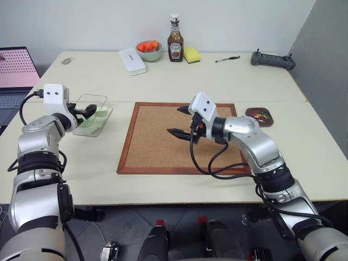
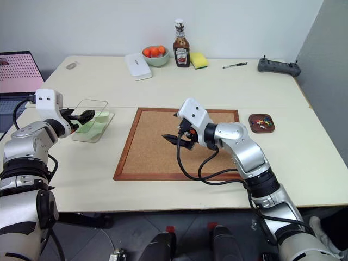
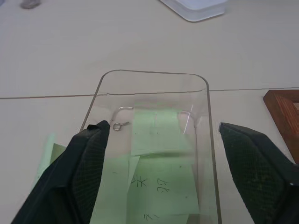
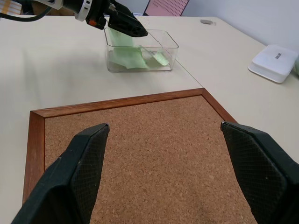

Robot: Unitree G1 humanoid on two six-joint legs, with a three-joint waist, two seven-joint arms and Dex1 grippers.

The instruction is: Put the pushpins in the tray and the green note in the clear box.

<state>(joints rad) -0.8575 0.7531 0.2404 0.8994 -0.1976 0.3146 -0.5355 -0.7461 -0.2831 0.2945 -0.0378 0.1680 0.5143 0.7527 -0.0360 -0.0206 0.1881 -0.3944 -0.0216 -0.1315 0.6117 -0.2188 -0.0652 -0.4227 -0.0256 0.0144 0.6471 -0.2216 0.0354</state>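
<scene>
Corkboard (image 1: 179, 136) = landmark. Clear box (image 1: 93, 120) sits just off its left edge w/ green note (image 3: 159, 179) lying inside, several green sheets in there. L gripper (image 1: 90, 110) over the box, fingers spread, nothing held. R gripper (image 1: 181, 120) hovers above the corkboard, jaws wide, empty. Tray (image 1: 259, 116) w/ pushpins (image 1: 262, 115) in it just off the corkboard's right top corner.

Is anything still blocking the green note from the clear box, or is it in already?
Nothing visible blocks it. The green note already lies inside the clear box, with the left tool open just over the box's near end. The right tool hangs open over the corkboard.
</scene>
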